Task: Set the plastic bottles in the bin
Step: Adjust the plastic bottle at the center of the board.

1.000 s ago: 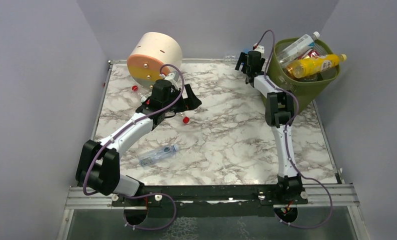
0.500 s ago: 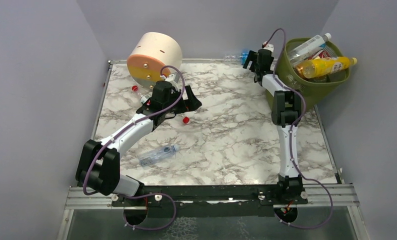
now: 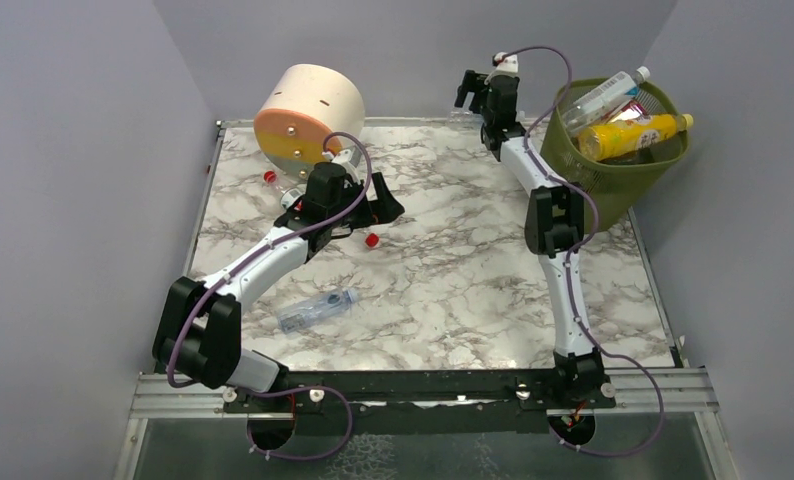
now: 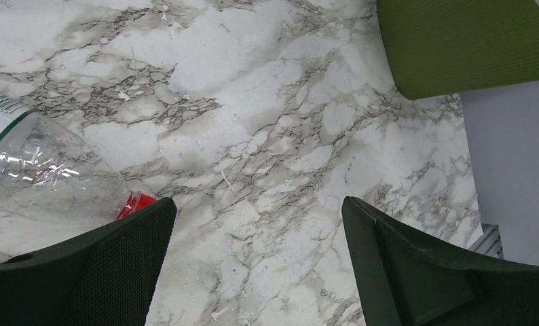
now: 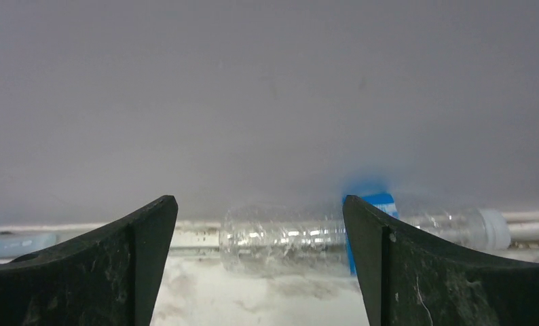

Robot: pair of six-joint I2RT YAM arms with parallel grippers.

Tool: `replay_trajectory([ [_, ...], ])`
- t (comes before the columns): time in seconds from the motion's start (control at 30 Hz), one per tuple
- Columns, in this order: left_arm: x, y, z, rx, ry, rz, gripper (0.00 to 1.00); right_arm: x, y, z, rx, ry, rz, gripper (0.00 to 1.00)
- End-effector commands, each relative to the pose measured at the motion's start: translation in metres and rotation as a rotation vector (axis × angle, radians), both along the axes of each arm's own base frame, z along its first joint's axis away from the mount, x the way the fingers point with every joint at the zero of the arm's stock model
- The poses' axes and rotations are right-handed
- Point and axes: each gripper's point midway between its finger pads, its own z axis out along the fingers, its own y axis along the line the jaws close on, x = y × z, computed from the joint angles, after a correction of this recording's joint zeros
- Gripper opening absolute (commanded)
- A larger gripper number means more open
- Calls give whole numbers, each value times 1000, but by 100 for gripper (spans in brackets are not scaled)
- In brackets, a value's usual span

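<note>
White-black arms, purple cables

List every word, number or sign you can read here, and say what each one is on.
No text can be read.
On the yellow bottle in the bin: label print too small.
On the clear bottle above it: label too small.
On the table bottle: blue label too small.
On the red-capped bottle: barcode-like bars at the frame's edge, no digits legible.
On the back-wall bottle: blue label blurred.
</note>
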Motion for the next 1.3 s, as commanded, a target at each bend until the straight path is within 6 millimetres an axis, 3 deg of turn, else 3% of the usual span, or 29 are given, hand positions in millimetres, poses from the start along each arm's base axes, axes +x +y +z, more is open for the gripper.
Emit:
replay_trajectory([
  [0.0,1,0,-4,19,-24,-5,99,22,-10,-10,12,-49,-16,95],
  [0.27,1,-2,-3,12,-28,-15,99,27,2,-41,7,-45,47,99],
  [0.73,-1,0,-11,22,-17,-15,99,20,-17,-130,-23,118,12,100],
  [0.93,-2,-1,-12,18,-14,-13,99,12,-17,-127,-40,154,24,99],
  [1.07,-3,-2,-14,7,-11,-10,99,-21,-12,-130,-62,246,25,95],
  [1.17,-6,-5,-16,1,-8,-13,99,-65,-7,-112,-96,257,26,94],
  [1.27,-10,-6,-21,-1,-6,-15,99,-98,-16,-87,-84,233,3,94],
])
